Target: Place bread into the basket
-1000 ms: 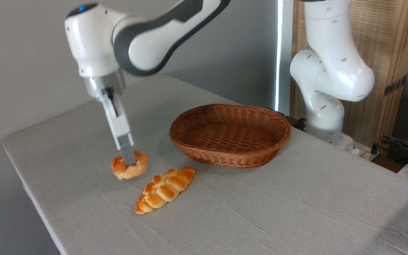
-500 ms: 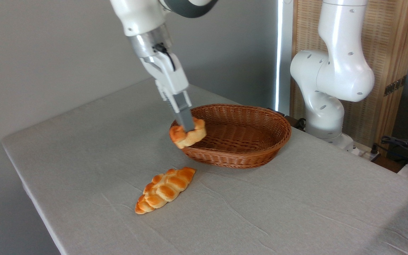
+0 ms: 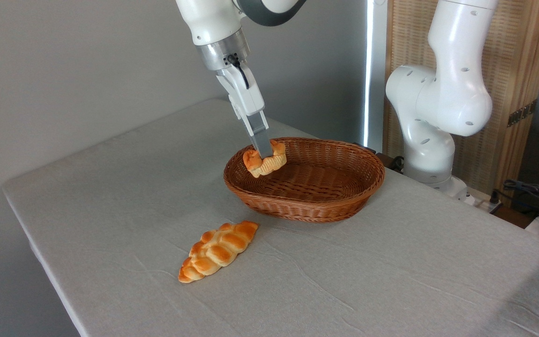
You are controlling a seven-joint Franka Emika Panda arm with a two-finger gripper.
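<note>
Claw [image 3: 265, 154] around knotted bread [image 3: 265, 163]

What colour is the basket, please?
Brown woven wicker basket, clearest in the fixed camera view.

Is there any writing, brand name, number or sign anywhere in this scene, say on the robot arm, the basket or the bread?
None can be read.
Robot arm: plain white shell, no lettering or logo showing.
Gripper, basket, bun, braided loaf, tablecloth: no print.
Dark fitting on the wooden screen: too small to tell whether it carries marks.
</note>
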